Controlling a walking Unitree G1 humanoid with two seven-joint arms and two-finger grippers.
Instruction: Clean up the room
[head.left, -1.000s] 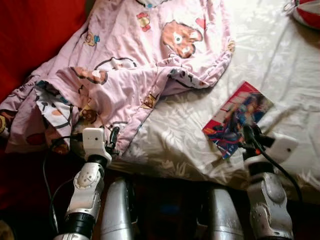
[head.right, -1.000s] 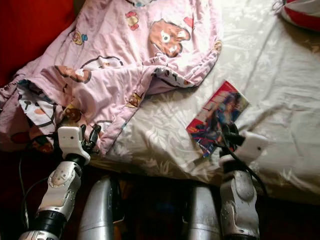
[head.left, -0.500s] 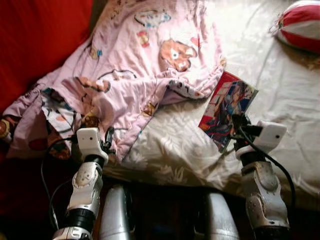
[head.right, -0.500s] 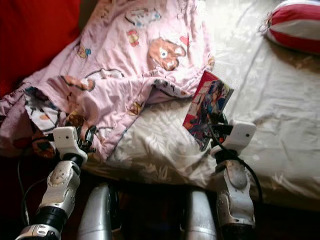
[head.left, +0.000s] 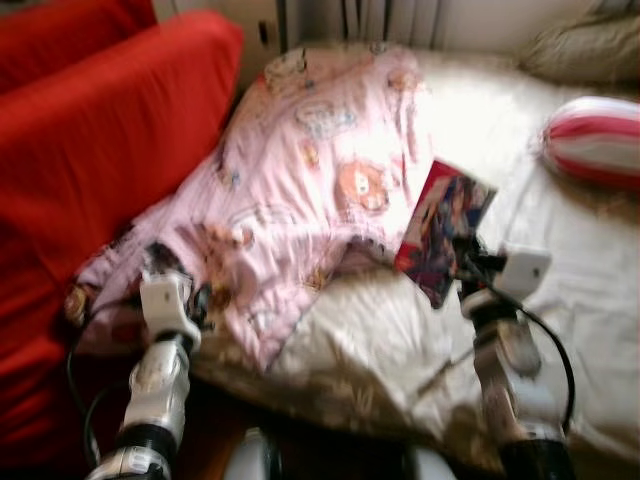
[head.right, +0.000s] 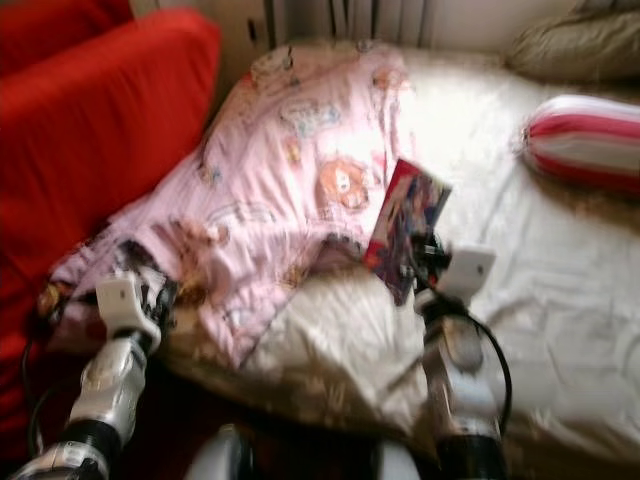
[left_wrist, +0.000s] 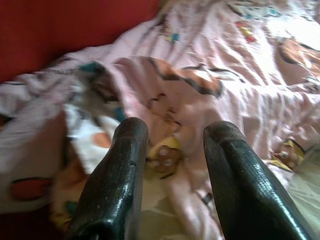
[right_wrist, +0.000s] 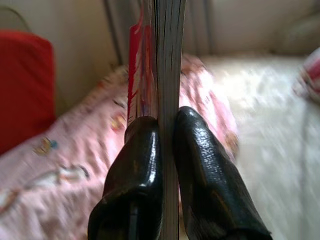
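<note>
Right gripper (right_wrist: 167, 145) pinched magazine (head.left: 440, 225) upright above bed (head.left: 560, 290); grip needed firmness. Left gripper (left_wrist: 175, 150) fingers sat apart, empty, over pink blanket (head.left: 320, 170).

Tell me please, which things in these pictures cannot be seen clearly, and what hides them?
- Book cover: motion blur in both eye views; the right wrist view shows only its edge, clamped in the right gripper.
- Pink blanket prints: smeared by blur.
- Striped cushion: cut off by the right edge of the left eye view.
- Bed front edge: hidden by shadow and both arms.
- Left gripper: jaws apart, holding nothing; the blanket behind is out of focus.
</note>
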